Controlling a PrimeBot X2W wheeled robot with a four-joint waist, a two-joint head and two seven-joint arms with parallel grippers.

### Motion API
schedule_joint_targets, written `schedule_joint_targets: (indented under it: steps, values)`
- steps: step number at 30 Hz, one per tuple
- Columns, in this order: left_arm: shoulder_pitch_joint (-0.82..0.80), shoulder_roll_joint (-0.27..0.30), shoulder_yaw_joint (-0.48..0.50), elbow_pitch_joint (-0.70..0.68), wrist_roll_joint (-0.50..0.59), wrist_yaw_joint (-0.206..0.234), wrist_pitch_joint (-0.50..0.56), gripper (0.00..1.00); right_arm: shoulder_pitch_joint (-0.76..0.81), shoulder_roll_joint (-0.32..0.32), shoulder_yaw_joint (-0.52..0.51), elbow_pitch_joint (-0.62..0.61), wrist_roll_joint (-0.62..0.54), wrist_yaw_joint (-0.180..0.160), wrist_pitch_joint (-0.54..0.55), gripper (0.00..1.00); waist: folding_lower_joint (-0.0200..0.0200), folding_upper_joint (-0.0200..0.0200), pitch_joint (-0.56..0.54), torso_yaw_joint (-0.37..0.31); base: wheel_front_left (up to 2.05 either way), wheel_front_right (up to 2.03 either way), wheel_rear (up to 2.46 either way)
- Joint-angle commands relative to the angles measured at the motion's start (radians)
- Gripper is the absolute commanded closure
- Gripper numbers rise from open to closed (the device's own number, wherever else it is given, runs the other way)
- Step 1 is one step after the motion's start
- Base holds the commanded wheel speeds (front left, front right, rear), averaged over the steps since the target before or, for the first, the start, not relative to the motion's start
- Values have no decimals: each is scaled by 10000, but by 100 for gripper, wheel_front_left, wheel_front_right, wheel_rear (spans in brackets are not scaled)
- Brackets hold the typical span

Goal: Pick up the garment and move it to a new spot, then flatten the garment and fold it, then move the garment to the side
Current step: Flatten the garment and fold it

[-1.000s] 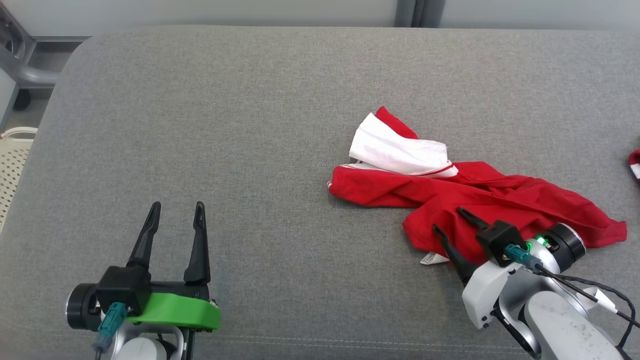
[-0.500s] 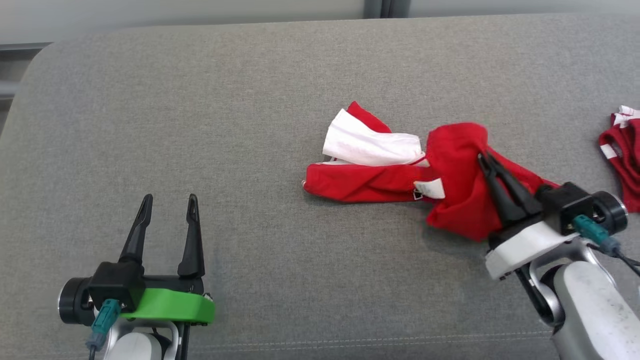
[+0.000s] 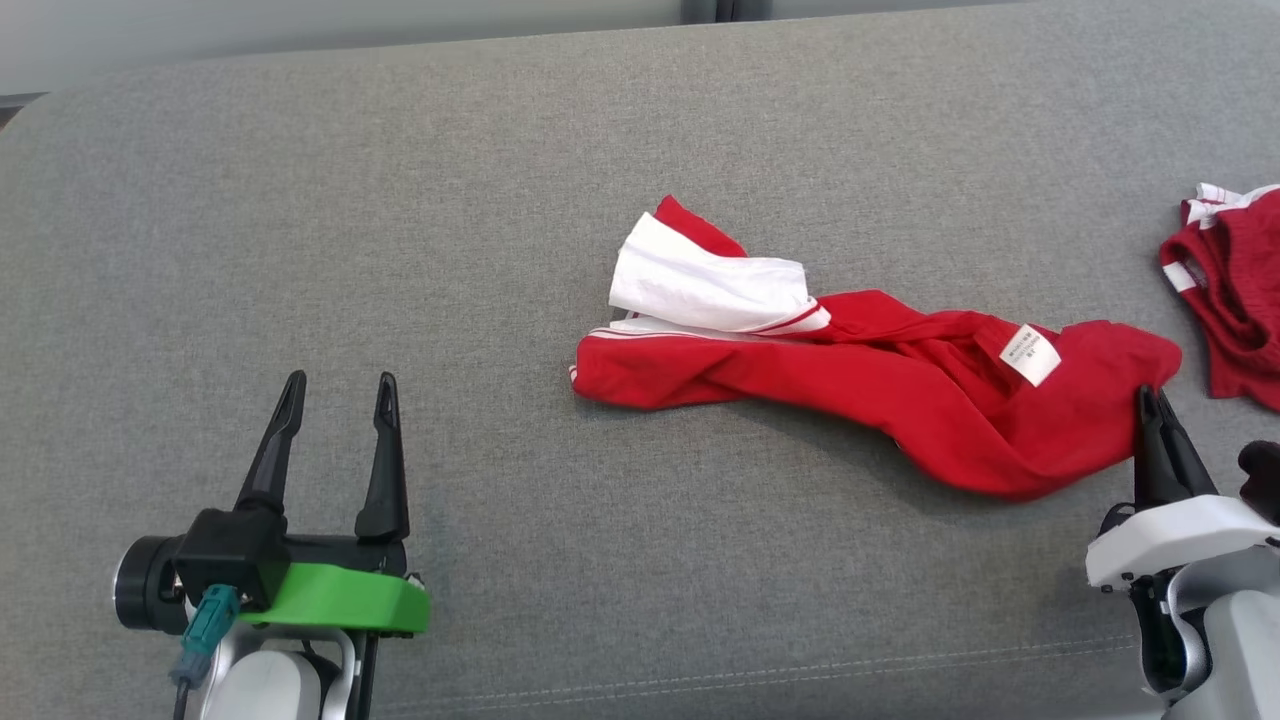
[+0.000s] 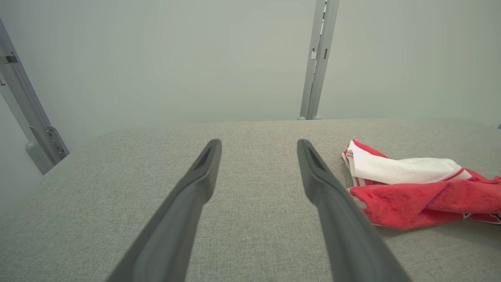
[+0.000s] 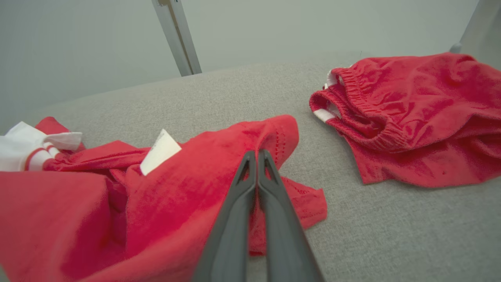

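Near left, the left pincer (image 3: 340, 382) has its fingers apart and holds nothing. Near right, the right pincer (image 3: 1150, 400) is clamped on the right edge of the red-and-white garment (image 3: 880, 380), which lies stretched across the grey tabletop (image 3: 450, 250). Farther right lies a second red garment (image 3: 1235, 300), apart.

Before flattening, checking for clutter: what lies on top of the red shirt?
Its own white flap and a white label lie on the shirt; whatever is beneath the cloth is covered.
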Motion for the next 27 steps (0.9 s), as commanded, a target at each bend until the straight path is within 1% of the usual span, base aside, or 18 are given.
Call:
schedule_joint_targets:
  steps: [1, 3, 5, 6, 9, 11, 15, 16, 19, 22, 25, 26, 27]
  values:
    - [-147, 71, 0, 18, 67, -9, -28, 0, 40, 29, -88, 300, 87, -11, -129, 100, -1, 0, 21, -11, 0, 0, 0]
    - [-158, 104, 9, 20, 72, -14, -28, 0, -143, 231, -184, 729, 452, -9, -241, 100, -1, 0, 57, -47, 0, 0, 0]
    - [-175, 135, 7, 24, 74, -26, -29, 0, -227, 228, -316, 1123, 699, -12, -299, 46, -1, 0, 87, -66, 0, 0, 0]
    - [-189, 141, -4, 27, 73, -32, -29, 0, -288, 254, -386, 1232, 824, -12, -330, 0, -1, 0, 99, -69, 0, 0, 0]
    - [-191, 182, 8, 7, 80, -8, -29, 0, -289, 350, -647, 1208, 1221, -11, -372, 0, -1, 0, 114, -78, 0, 0, 0]
    - [-174, 190, 33, -31, 78, 34, -29, 0, -171, 346, -950, 751, 1311, -11, -381, 0, -1, 0, 123, -97, 0, 0, 0]
    - [-95, 224, 102, -102, 82, 108, -29, 0, 176, 523, -1305, -571, 1278, -9, -362, 0, -1, 0, 98, -160, 0, 0, 0]
    - [-36, 247, 151, -160, 80, 161, -29, 0, 330, 574, -1292, -1292, 1109, -9, -361, 0, -1, 0, 68, -199, 0, 0, 0]
    - [35, 291, 185, -197, 68, 197, -29, 0, 536, 656, -937, -2187, 793, -9, -363, 0, -1, 0, -6, -244, 0, 0, 0]
    - [68, 345, 167, -200, 75, 217, -14, 0, 651, 590, -342, -2758, 367, -9, -363, 0, -1, 0, -117, -265, 0, 0, 0]
    - [103, 384, 140, -186, 62, 231, 18, 0, 783, 487, 408, -3062, 4, -9, -332, 0, -1, 0, -251, -266, 0, 0, 0]
    - [103, 384, 140, -186, 62, 231, 18, 0, 783, 487, 408, -3062, 4, -9, -332, 0, -1, 0, -251, -266, 0, 0, 0]
    - [115, 390, 124, -182, 56, 233, 28, 0, 801, 451, 620, -3142, -92, -9, -288, 0, -1, 0, -290, -258, 0, 0, 0]
